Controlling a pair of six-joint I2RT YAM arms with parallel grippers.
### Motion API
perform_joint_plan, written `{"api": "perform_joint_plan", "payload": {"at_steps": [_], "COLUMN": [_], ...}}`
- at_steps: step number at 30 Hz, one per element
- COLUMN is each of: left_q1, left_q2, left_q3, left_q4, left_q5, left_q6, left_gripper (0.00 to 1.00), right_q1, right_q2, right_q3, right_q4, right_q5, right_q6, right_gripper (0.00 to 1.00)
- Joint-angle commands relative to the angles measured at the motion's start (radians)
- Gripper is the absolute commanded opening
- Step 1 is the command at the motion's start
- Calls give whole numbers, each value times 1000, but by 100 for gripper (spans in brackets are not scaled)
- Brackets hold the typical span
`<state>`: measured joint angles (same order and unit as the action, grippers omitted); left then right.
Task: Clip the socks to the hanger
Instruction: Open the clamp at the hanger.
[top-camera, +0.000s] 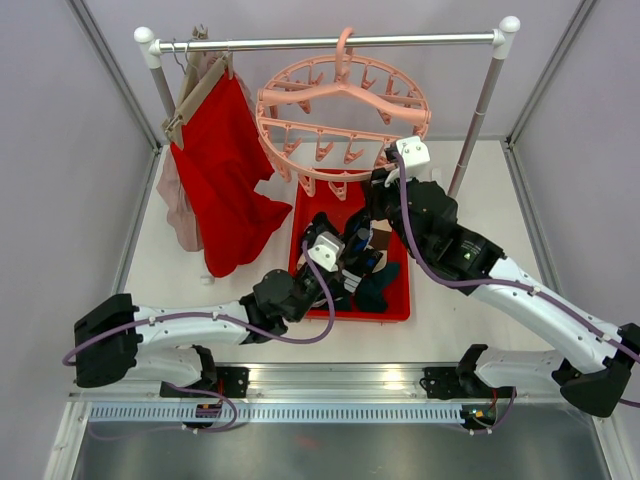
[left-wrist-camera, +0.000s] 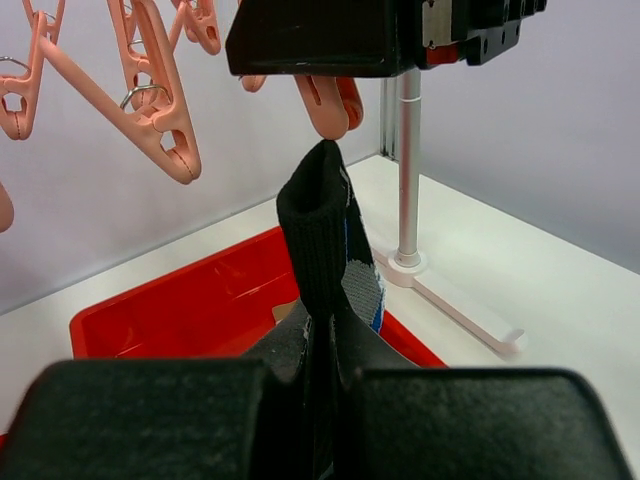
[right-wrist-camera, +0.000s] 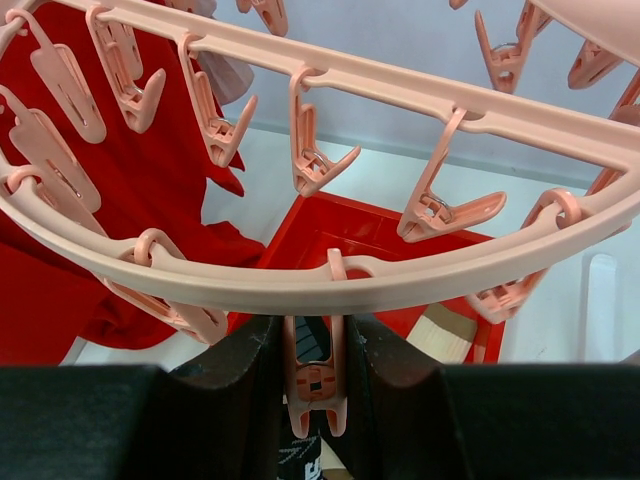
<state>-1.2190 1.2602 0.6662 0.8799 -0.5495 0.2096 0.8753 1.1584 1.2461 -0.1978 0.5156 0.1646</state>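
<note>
Bright, even, diffuse light, apparently from overhead. The white table (top-camera: 160, 285) and pale walls read clean and near shadowless, and what shadows show are faint and soft-edged. The metal rail (top-camera: 330, 42) carries a thin bright highlight, with no harsh glare elsewhere. Top view is sharp throughout; the wall frames splay outward toward the corners. Left wrist view: the left gripper's fingers (left-wrist-camera: 130, 420) are a dark, soft blur along the bottom, the black sock (left-wrist-camera: 320, 230) is fairly crisp, and the far wall is smooth and featureless. Right wrist view: the right gripper's fingers (right-wrist-camera: 220, 400) are black and underlit, the peg (right-wrist-camera: 315, 385) between them is shaded, the hanger ring (right-wrist-camera: 300, 290) is sharp, and the red cloth (right-wrist-camera: 60, 300) behind is slightly soft.
</note>
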Motion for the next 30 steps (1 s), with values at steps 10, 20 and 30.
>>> {"api": "perform_joint_plan", "payload": {"at_steps": [10, 20, 30], "left_q1": [-11, -11, -11], "left_q2": [15, 19, 25], "left_q3": [39, 62, 78], "left_q4": [59, 50, 59], "left_q5": [-3, 10, -26], "left_q6": [47, 48, 59], "left_gripper": [2, 2, 2], "right_q1": [1, 2, 2], "right_q2": [18, 32, 38], "right_q3": [64, 64, 73], "right_q4": [-9, -18, -38], "right_q5": [47, 60, 73], "right_q6": [35, 38, 38], "right_gripper": [0, 0, 0]}}
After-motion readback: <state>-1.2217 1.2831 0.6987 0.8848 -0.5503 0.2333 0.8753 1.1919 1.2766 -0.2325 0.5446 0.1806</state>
